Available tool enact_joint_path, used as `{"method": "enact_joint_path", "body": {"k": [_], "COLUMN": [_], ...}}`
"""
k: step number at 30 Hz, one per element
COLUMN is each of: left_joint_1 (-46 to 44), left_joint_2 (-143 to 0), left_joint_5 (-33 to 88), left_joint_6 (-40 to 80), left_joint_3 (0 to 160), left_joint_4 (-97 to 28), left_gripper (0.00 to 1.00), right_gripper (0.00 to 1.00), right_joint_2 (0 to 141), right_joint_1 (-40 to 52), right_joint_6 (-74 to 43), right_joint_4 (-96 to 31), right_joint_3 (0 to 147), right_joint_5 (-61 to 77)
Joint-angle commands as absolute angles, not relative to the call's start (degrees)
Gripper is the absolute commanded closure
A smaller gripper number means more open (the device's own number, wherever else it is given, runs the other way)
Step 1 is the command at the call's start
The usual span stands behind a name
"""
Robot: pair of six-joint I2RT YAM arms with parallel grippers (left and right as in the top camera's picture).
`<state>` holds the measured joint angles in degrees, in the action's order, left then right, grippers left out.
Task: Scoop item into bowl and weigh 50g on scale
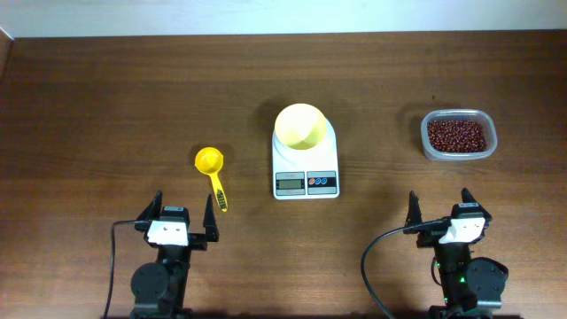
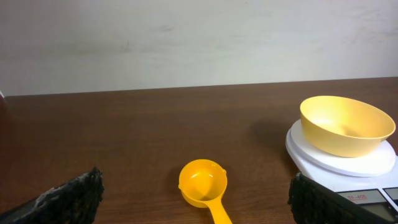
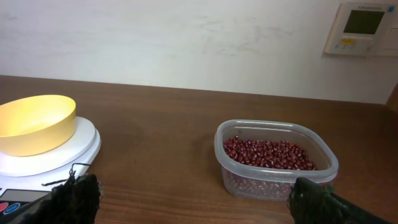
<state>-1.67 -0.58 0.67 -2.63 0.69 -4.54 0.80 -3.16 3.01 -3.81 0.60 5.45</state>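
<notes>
Close to the near edge of the table (image 1: pixel 89 115), the left gripper (image 1: pixel 184 204) sits with its two fingers wide apart, holding nothing. The right gripper (image 1: pixel 440 200) sits by the same edge, further to the right. Its fingers are wide apart too, with nothing between them.

Just past the left gripper lies a yellow scoop (image 1: pixel 212 170). Its handle points back at the near edge and ends right beside that gripper's right finger. Its cup looks bare inside.

The white scale (image 1: pixel 306 164) sits in the middle of the table, with its display and buttons facing the near edge. The pale yellow bowl (image 1: pixel 299 126) stands on the far part of the scale, and no beans show in it.

Over toward the far right corner, well apart from the scale, is a clear tub (image 1: pixel 427 142). All the little red-brown beans (image 1: pixel 457 135) are inside it. On the wall behind the table hangs a small white panel (image 3: pixel 362 28).
</notes>
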Motion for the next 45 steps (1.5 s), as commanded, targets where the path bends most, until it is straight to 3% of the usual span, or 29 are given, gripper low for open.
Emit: {"method": "enact_joint_path", "body": {"k": [1, 41, 45], "left_joint_1": [-1.3, -1.3, -1.3], "left_joint_2": [-0.3, -0.3, -0.6], "left_joint_5": [1.1, 1.1, 0.3], "left_joint_6": [-3.6, -3.0, -2.9], "left_joint_3": [0.5, 3.2, 9.4], "left_joint_4": [-4.8, -4.8, -11.6], "left_gripper": [0.01, 0.01, 0.01], "right_gripper": [0.01, 0.01, 0.01], "right_joint_2": [0.4, 0.4, 0.4], "right_joint_1": [-2.6, -2.6, -2.6], "right_joint_6": [3.0, 3.0, 3.0], "right_joint_4": [-4.1, -4.1, -4.1], "right_joint_3": [0.3, 0.3, 0.3], "right_joint_5": [6.6, 6.6, 6.6]}}
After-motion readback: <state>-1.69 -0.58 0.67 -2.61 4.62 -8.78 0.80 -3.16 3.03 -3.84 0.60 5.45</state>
